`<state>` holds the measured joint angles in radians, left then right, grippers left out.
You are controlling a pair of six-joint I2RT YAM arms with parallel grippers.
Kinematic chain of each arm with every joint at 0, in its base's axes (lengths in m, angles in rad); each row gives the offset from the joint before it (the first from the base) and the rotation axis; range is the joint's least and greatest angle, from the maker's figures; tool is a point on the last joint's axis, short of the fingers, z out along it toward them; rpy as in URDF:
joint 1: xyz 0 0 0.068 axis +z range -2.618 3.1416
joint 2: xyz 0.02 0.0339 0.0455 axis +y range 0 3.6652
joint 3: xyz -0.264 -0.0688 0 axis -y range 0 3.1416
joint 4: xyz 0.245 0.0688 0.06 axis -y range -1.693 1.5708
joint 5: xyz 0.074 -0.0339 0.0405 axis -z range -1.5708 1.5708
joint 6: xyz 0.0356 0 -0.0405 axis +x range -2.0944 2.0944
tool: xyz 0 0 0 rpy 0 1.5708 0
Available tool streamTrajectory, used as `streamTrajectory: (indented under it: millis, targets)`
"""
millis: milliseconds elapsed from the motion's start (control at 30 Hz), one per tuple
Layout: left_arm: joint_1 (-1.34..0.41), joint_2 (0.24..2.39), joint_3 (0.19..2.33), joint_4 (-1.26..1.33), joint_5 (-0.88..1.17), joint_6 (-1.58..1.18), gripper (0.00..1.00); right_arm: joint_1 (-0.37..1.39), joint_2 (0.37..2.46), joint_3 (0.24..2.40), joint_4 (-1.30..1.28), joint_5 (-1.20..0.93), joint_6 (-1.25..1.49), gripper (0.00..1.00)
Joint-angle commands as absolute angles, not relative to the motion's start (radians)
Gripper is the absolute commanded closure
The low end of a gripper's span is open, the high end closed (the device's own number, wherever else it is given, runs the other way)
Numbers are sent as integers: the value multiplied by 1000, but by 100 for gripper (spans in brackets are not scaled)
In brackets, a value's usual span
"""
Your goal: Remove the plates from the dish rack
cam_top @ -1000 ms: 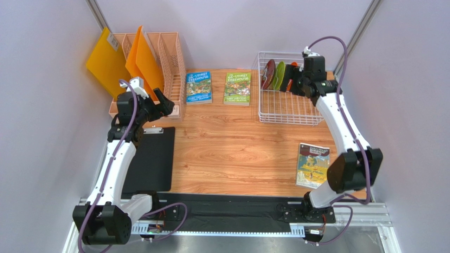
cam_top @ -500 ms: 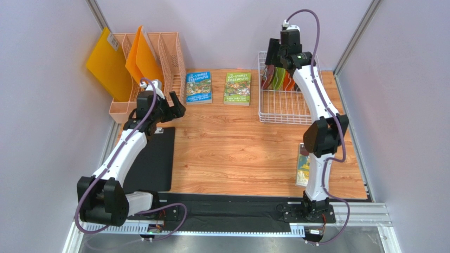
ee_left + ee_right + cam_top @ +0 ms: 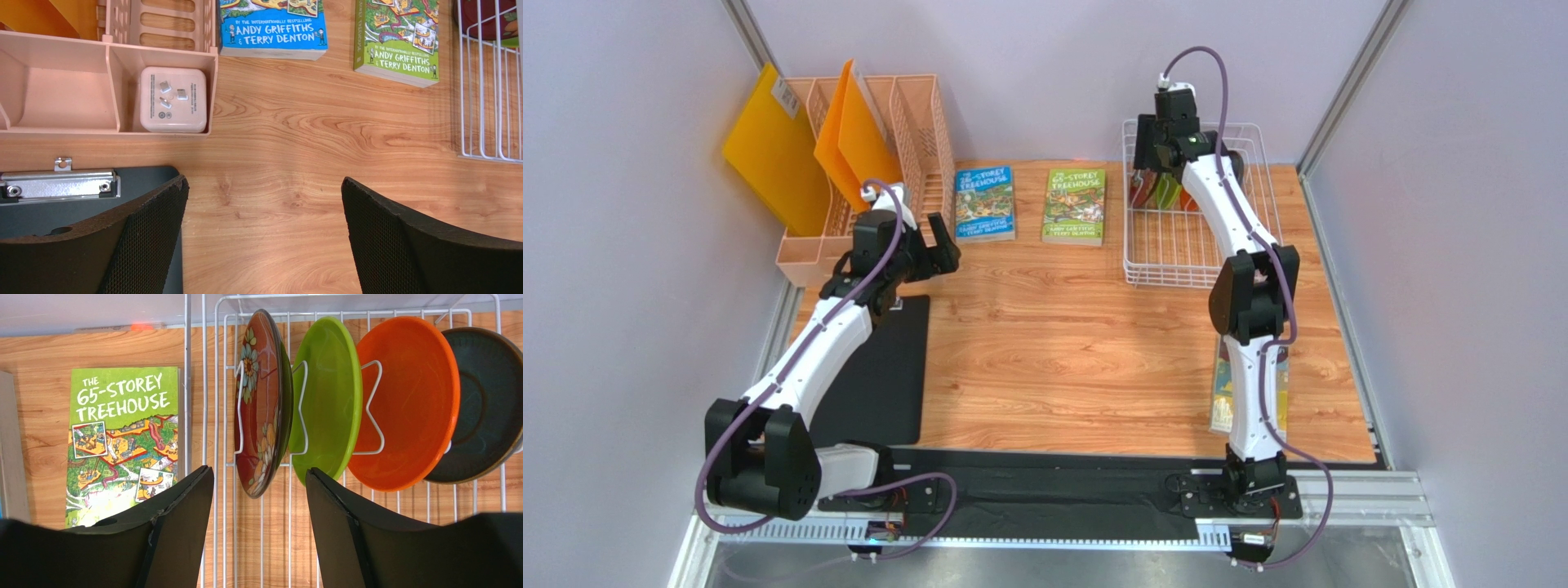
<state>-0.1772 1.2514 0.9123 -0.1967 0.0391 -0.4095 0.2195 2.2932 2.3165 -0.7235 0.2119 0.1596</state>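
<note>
From the right wrist, the dark red floral round plate (image 3: 258, 404) stands clearly upright in the white wire dish rack (image 3: 393, 499), with the right hand (image 3: 258, 478) partly open at its edge. The left hand (image 3: 264, 184) hovers wide over the wooden worktop (image 3: 276, 141).

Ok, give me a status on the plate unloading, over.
Both pincers open, empty. Right pincer aimed at dark red plate; left pincer over the table. All four plates upright in dish rack. Nothing blocking.

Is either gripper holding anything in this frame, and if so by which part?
Nothing is held. The right gripper is open, lined up with the red plate but not gripping it; the left gripper is open above the table.
</note>
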Motion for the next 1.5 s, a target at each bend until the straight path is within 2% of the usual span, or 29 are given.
streamTrajectory:
  millis: [0, 333, 467, 567, 633, 667, 733, 767, 833, 867, 1067, 1300, 1467]
  targets:
    - [-183, 1238, 951, -161, 31, -385, 0, 219, 2333, 2364, -626, 236, 126, 38]
    - [-183, 1241, 968, -167, 38, -370, 0, 219, 2437, 2437, -589, 310, 71, 38]
    - [-183, 1252, 974, -166, 41, -368, 0, 218, 2462, 2441, -563, 333, 48, 47]
    - [-183, 1267, 976, -164, 37, -367, 0, 219, 2474, 2445, -549, 350, 37, 59]
    - [-183, 1281, 977, -163, 35, -364, 0, 218, 2480, 2447, -546, 350, 34, 62]
    - [-183, 1285, 976, -163, 35, -362, 0, 221, 2482, 2447, -545, 350, 32, 70]
    - [-183, 1295, 976, -163, 34, -360, 0, 221, 2490, 2450, -542, 356, 29, 72]
    - [-183, 1298, 974, -161, 31, -360, 0, 219, 2493, 2450, -541, 354, 26, 82]
    - [-183, 1305, 970, -156, 31, -359, 1, 227, 2497, 2450, -537, 359, 9, 92]
    - [-183, 1308, 971, -156, 29, -359, 0, 230, 2502, 2447, -532, 368, 5, 100]
    - [-183, 1322, 968, -158, 22, -350, 1, 290, 2484, 2407, -465, 486, -77, 100]
    - [-183, 1313, 962, -189, -43, -321, 0, 368, 2448, 2345, -273, 862, -190, 100]
    - [-183, 1293, 953, -193, -58, -314, 0, 376, 2353, 2249, -194, 934, -201, 100]
